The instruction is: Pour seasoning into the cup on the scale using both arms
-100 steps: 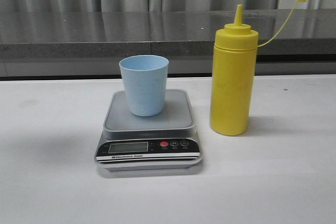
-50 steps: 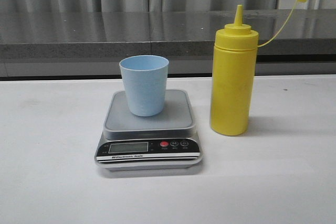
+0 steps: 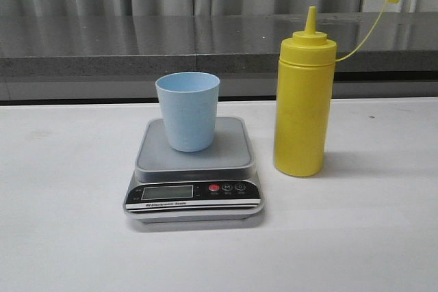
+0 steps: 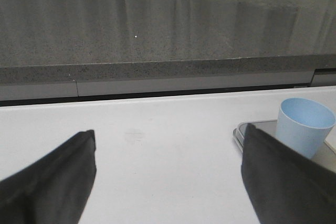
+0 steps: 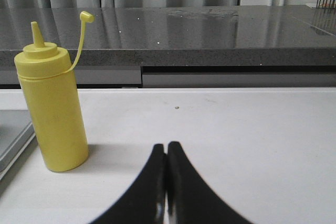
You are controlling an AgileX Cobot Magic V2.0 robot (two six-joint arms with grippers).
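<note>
White tabletop [image 3: 61, 237] carries a steel-topped scale [image 3: 194, 169] under a tapered blue cup [image 3: 188, 110]; the spread left end effector [image 4: 168, 182] sits near it. Pressed-together right end effector [image 5: 167, 182] sits near the smooth yellow bottle [image 5: 52, 114].

Soft, even, fairly dim light falls over my white table [image 3: 61, 237], leaving only faint shadows beside the seasoning [image 3: 304, 107] and under the scale [image 3: 194, 200]. The grey counter [image 3: 137, 35] behind shows pale streaky reflections. My own fingers [image 4: 50, 187] sit dark and blurred up close. Slightly grainy overall.
</note>
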